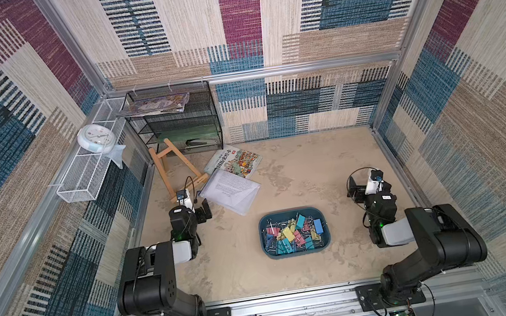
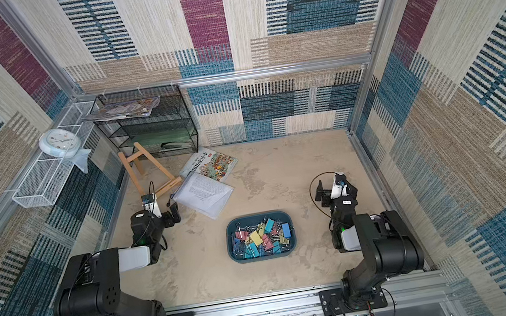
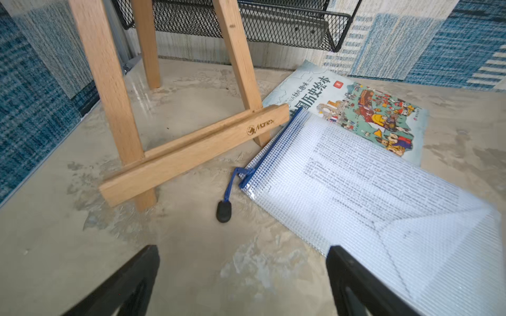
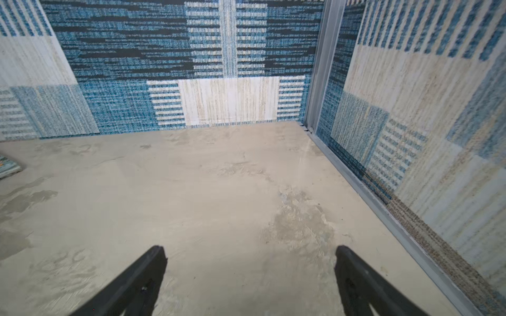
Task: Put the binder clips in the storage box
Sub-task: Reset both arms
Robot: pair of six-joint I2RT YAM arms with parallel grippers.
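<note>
The storage box (image 1: 263, 240) (image 2: 230, 245), a shallow dark teal tub, sits on the sandy table between the two arms in both top views. A pile of pastel binder clips (image 1: 291, 234) (image 2: 260, 238) with silver wire handles lies inside it. I see no clip on the table outside it. My left gripper (image 1: 203, 210) (image 2: 173, 215) (image 3: 243, 249) is open and empty, well to the left of the box. My right gripper (image 1: 355, 189) (image 2: 322, 195) (image 4: 249, 247) is open and empty over bare table, to the right of the box.
Ahead of the left gripper stand a wooden easel (image 1: 174, 171) (image 3: 191, 147), a mesh zip pouch of papers (image 1: 232, 190) (image 3: 356, 186) and a picture book (image 1: 239, 162) (image 3: 369, 115). At the back left are a black mesh rack (image 1: 181, 118) and a white wire tray (image 1: 89, 172) with a clock (image 1: 95, 137).
</note>
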